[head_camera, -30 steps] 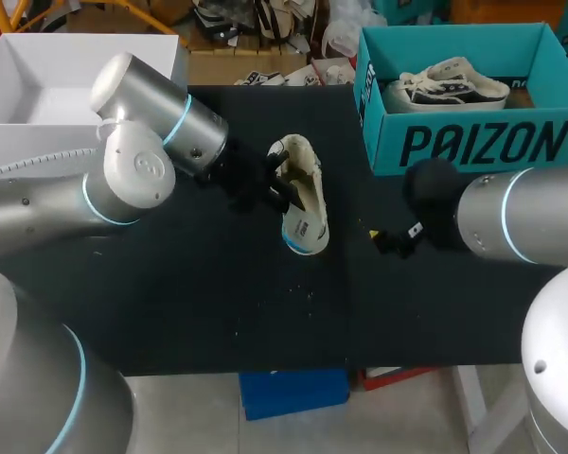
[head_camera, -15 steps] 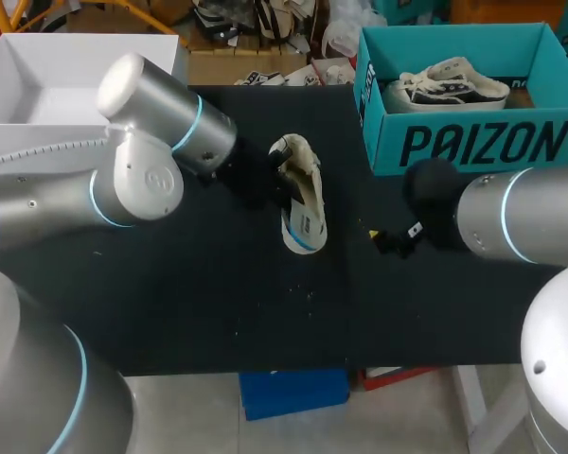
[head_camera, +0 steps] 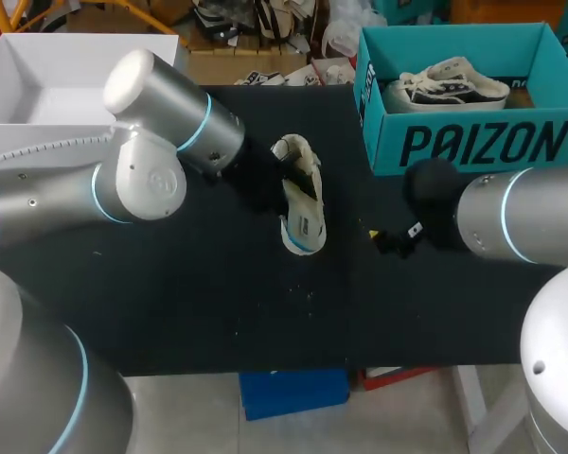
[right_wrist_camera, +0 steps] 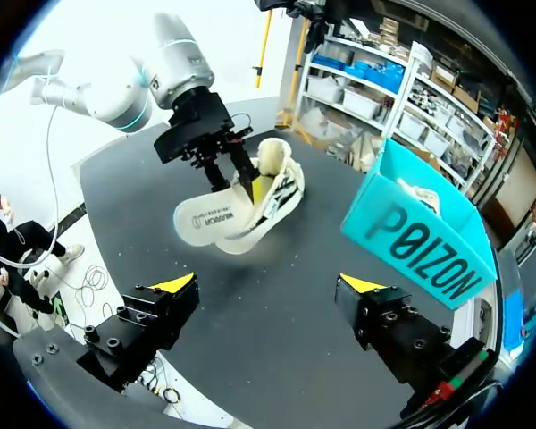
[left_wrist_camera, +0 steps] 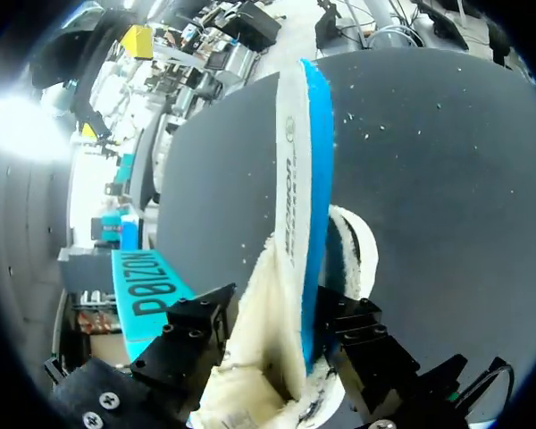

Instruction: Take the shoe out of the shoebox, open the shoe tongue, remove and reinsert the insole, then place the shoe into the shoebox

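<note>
At a cream canvas shoe [head_camera: 307, 180] near the middle of the black tabletop [head_camera: 199, 293], the left claw [head_camera: 276, 185] is mostly hidden from above by its own silver arm and the shoe's upper. From the right wrist, the left claw [right_wrist_camera: 241, 186] shows two black fingers spread apart at the shoe's opening, one reaching into it. From the left wrist, the left claw [left_wrist_camera: 281, 349] has its yellow tips buried in fabric, and only the black finger blocks flank the shoe [left_wrist_camera: 293, 206].

The shoe is upright, with soft frayed cloth at the heel end. A smooth, pale, flat face with dark print and a bright blue edge is turned outward. Whether that face is the sole or an insole is unclear, and so is whether the shoe touches the tabletop.

The right claw [right_wrist_camera: 268, 286] hangs well apart from the shoe, fingers spread wide with nothing between them. From above, the right claw [head_camera: 390, 240] is small, dark and half under its arm.

A teal cardboard shoebox [head_camera: 473, 142] stands at the far right of the tabletop. A second shoe [head_camera: 450, 83], dark-trimmed, lies inside it, partly cut off by the wall.
</note>
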### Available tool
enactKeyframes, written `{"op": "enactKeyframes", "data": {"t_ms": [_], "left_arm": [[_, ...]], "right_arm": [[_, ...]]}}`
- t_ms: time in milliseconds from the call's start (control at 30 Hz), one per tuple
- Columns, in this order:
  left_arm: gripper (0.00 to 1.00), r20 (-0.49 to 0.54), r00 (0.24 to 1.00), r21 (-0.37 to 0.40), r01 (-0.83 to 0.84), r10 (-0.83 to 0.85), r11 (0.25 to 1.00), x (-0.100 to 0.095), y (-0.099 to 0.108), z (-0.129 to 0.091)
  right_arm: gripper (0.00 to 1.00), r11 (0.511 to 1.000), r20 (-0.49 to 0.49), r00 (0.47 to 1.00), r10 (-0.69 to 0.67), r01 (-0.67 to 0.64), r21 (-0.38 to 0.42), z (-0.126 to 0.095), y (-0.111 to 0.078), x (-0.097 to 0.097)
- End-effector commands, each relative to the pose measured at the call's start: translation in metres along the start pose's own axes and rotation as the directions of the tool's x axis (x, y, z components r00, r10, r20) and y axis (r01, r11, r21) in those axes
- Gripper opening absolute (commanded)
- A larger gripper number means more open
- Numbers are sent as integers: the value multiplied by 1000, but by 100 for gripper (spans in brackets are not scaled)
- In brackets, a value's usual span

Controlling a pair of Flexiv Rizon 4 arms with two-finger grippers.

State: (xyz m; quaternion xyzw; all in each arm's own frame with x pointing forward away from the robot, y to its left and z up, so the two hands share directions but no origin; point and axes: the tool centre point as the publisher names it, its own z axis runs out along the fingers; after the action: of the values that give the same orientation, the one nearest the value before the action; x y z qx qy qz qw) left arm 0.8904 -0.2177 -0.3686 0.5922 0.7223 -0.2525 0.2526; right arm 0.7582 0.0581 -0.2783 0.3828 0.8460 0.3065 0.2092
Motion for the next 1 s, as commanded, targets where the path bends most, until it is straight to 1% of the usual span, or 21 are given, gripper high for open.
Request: {"op": "enactKeyframes", "data": {"t_ms": [33, 67, 167, 200, 267, 300, 333, 400, 433, 533, 567, 600, 633, 667, 833, 1000], "left_arm": [[90, 2, 1000, 3, -12, 12, 1000, 10, -17, -24], [89, 2, 1000, 5, -13, 13, 1000, 11, -20, -26], [76, 8, 1000, 9, -18, 18, 1000, 11, -25, -29], [69, 13, 1000, 14, -20, 20, 1000, 11, -27, -29], [61, 16, 999, 25, -29, 29, 999, 9, -31, -28], [54, 17, 999, 33, -34, 34, 999, 8, -34, -27], [49, 19, 999, 42, -39, 38, 998, 7, -36, -26], [41, 19, 999, 61, -49, 48, 997, 6, -40, -23], [39, 17, 999, 71, -53, 52, 996, 6, -42, -22], [38, 4, 998, 118, -65, 65, 991, 7, -47, -20], [35, 2, 998, 124, -65, 66, 990, 8, -47, -19], [26, 0, 998, 123, -65, 65, 990, 8, -47, -19], [7, -2, 998, 124, -65, 66, 990, 9, -47, -19], [0, -3, 998, 127, -65, 66, 990, 9, -47, -19], [0, 2, 998, 108, -67, 67, 992, 8, -44, -19], [0, 5, 999, 87, -51, 51, 995, 6, -35, -15]], "right_arm": [[100, 1000, 4, 1000, 1, -1, -4, 1, -1, 1], [100, 1000, 4, 1000, 1, -1, -4, 1, -1, 1], [100, 1000, 4, 1000, 1, -1, -4, 1, -1, 1], [100, 1000, 4, 1000, 1, -1, -4, 1, -1, 1], [100, 1000, 4, 1000, 1, -1, -4, 1, -1, 1], [100, 1000, 4, 1000, 1, -1, -4, 1, -1, 1], [100, 1000, 4, 1000, 1, -1, -4, 1, -1, 1], [100, 1000, 4, 1000, 1, -1, -4, 1, -1, 1], [100, 1000, 4, 1000, 1, -1, -4, 1, -1, 1], [100, 1000, 4, 1000, 1, -1, -4, 1, -1, 1], [100, 1000, 4, 1000, 1, -1, -4, 1, -1, 1], [100, 1000, 4, 1000, 1, -1, -4, 1, -1, 1], [100, 1000, 4, 1000, 1, -1, -4, 1, -1, 1], [100, 1000, 4, 1000, 1, -1, -4, 1, -1, 1], [100, 1000, 4, 1000, 1, -1, -4, 1, -1, 1], [100, 1000, 4, 1000, 1, -1, -4, 1, -1, 1]]}}
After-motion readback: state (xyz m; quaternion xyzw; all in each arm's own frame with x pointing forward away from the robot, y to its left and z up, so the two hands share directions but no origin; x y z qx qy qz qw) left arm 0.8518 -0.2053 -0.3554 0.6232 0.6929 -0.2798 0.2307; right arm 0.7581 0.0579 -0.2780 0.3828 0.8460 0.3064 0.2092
